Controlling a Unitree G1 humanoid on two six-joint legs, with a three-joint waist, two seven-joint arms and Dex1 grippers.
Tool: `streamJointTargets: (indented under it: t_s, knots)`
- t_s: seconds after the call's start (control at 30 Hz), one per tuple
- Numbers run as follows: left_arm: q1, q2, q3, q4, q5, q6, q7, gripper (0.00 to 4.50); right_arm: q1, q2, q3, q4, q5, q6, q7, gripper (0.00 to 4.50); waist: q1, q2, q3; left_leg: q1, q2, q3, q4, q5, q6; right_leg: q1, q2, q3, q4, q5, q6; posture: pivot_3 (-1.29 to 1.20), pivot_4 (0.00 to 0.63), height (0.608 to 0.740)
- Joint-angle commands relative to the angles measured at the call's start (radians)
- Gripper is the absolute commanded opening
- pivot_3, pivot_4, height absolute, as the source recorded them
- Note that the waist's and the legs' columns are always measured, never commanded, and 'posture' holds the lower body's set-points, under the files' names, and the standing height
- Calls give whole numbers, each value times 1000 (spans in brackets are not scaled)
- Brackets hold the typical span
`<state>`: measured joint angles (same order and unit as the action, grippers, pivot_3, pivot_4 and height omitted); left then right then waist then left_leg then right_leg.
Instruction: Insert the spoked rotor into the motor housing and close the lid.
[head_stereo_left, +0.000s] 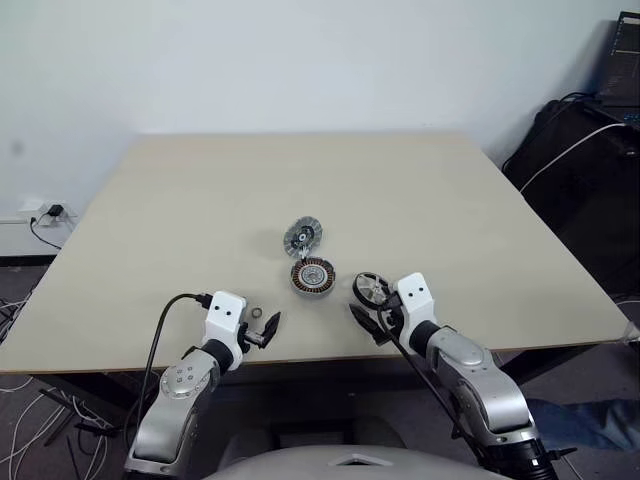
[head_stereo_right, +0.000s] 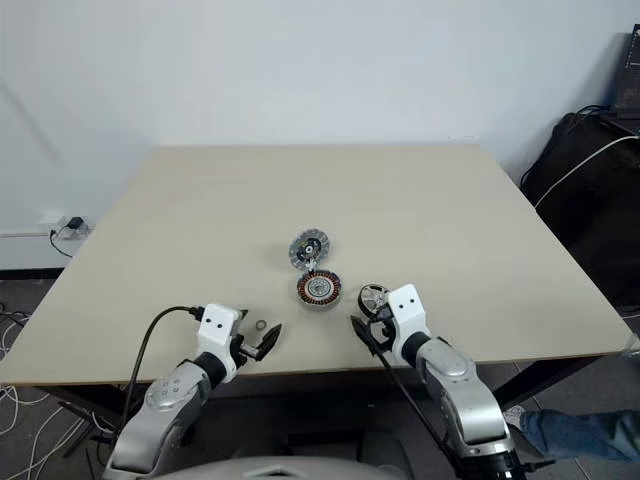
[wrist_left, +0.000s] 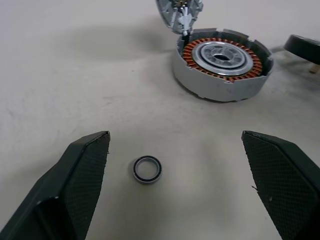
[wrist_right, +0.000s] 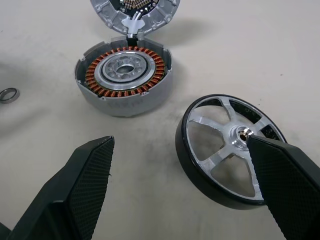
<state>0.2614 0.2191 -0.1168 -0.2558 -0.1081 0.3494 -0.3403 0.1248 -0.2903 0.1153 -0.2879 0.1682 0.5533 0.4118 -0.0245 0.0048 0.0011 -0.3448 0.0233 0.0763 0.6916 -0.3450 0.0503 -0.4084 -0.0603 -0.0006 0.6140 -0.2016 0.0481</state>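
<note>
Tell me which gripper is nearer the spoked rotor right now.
Right. The right gripper hangs open just beside the spoked rotor; the left gripper, also open, is off across the table's near edge.

In your right wrist view, one black finger (wrist_right: 292, 187) covers part of the wheel's (wrist_right: 220, 150) rim and one spoke, so you can't see that edge. The lid (wrist_right: 134, 14), beyond the housing (wrist_right: 124, 75) from the jaws, is cut off by the picture's edge. In your left wrist view the wheel (wrist_left: 304, 48) shows as a dark sliver at the edge. From the head views the small ring (head_stereo_left: 256, 316) by the left jaws is too tiny to read.
</note>
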Motion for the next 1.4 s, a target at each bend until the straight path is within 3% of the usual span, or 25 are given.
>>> streamJointTargets:
  t_s: [0.03, 1.03, 1.4]
  knots:
    - [-13, -5, 9, -57, -16, 12, 7, 4460, -9, -10, 0, -44, -5, -36, 1, 4500, 0, 0, 0, 0, 0, 0, 0, 0, 0, 0, 0, 0, 0, 0, 0, 0, 0, 740]
    - [-18, -2, -17, -58, 16, 42, 51, 4460, -8, 6, 6, -30, -38, -42, -39, 4500, 0, 0, 0, 0, 0, 0, 0, 0, 0, 0, 0, 0, 0, 0, 0, 0, 0, 740]
    - [-87, -31, -33, 51, 59, 74, 94, 4460, -15, 15, 15, -26, -38, -29, -42, 4500, 1, 0, 0, 0, -1, 0, 0, 0, 0, 0, 0, 0, 0, 0, 0, 0, 0, 740]
